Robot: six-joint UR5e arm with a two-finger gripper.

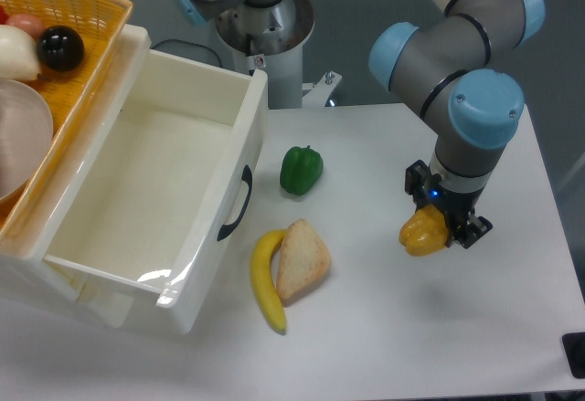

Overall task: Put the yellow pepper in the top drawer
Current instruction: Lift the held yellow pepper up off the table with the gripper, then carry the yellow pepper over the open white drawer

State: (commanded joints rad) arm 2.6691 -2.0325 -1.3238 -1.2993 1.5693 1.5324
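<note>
Yellow pepper: the yellow pepper (420,231) is over the right side of the table (411,337), right at the tip of the robot's hand. It hangs well above the table.
Hand: the gripper (445,226) points straight down with its two black fingers on either side of the pepper — they look clamped on it, and most of the pepper sticks out to the left.
Drawer: the top drawer (196,250) is pulled wide open on the left side. It is deep, white and has nothing in it. Its dark handle faces the table.
Which way to go: the drawer lies to the left of the hand, well apart from it. The pepper must travel left across the table and go over the drawer's front wall.
In between: a green pepper (301,169), a banana (265,280) and a piece of bread (302,258) lie on the table between the hand and the drawer. The bread touches the banana.
Next move, my guess: keep the pepper up high and carry it left over the other food and let it go inside the drawer.
Behind the drawer: an orange basket (87,17) with other things in it.
</note>
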